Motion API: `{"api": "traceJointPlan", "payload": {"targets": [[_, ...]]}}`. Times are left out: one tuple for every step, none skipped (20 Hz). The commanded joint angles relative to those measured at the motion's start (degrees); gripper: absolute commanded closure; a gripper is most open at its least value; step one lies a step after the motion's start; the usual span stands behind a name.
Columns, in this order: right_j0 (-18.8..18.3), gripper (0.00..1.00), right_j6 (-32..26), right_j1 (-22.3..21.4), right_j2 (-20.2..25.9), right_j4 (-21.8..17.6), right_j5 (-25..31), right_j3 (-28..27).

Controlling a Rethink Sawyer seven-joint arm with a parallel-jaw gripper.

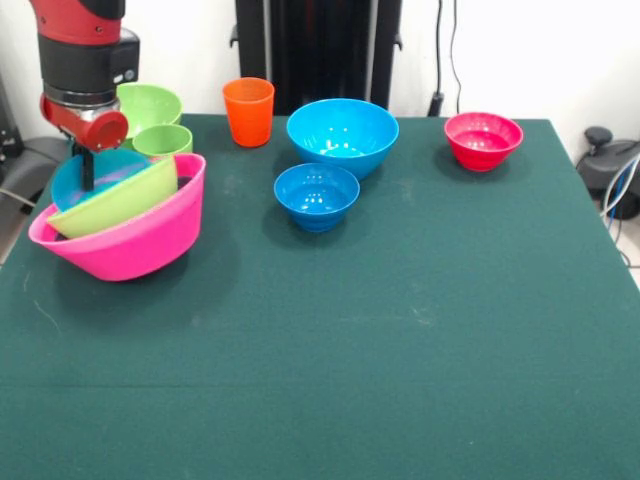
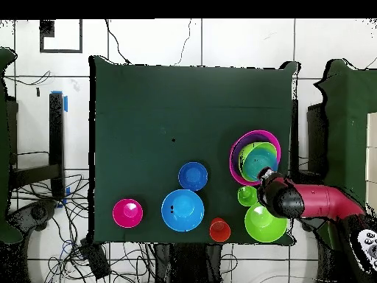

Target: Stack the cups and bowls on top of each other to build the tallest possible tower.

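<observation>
The tower is a large pink bowl (image 1: pixel 130 245) at the table's left, tilted, with a lime green bowl (image 1: pixel 125 200), a blue bowl (image 1: pixel 72 185) and a sliver of a purple bowl (image 1: pixel 128 172) nested in it. It also shows in the overhead view (image 2: pixel 237 151). My gripper (image 1: pixel 88 172) reaches down into the blue bowl at the stack's far rim (image 2: pixel 262 175). Behind the stack stand the light green cup (image 1: pixel 162 142) and another lime green bowl (image 1: pixel 148 105). The orange cup (image 1: pixel 248 112) stands at the far edge.
A large blue bowl (image 1: pixel 342 135) and a small blue bowl (image 1: pixel 316 195) sit mid-table, with a small red bowl (image 1: pixel 483 140) at the far right. The table is covered with a green cloth (image 1: pixel 400 330). The robot's pedestal (image 1: pixel 318 50) stands at the far side.
</observation>
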Motion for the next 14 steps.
{"api": "traceJointPlan", "payload": {"targets": [[3.25,1.0,-9.79,-4.15,0.26,-1.03,5.24,6.41],[3.37,1.0,-10.13,-6.12,0.45,0.05,6.36,7.88],[3.43,1.0,-10.17,-6.88,0.55,0.45,6.71,8.36],[3.49,1.0,-10.21,-7.64,0.65,0.86,7.06,8.85],[3.55,1.0,-10.24,-8.4,0.74,1.26,7.41,9.33],[3.63,1.0,-10.27,-9.55,0.82,1.83,7.8,10.1],[3.9,1.0,-10.27,-11.24,0.72,2.61,8.63,11.01],[4.06,1.0,-10.26,-12.6,0.68,3.13,9.13,11.77],[4.21,1.0,-10.25,-13.96,0.64,3.65,9.63,12.53],[4.22,1.0,-10.25,-14.78,0.72,3.97,9.83,12.98],[4.32,1.0,-10.25,-16.05,0.85,4.57,10.26,13.77],[4.32,1.0,-10.27,-16.53,0.97,4.79,10.48,14.08],[4.16,1.0,-10.18,-17.04,1.29,5.2,10.42,14.79],[4.09,1.0,-9.95,-16.94,1.42,5.21,10.3,14.97]]}}
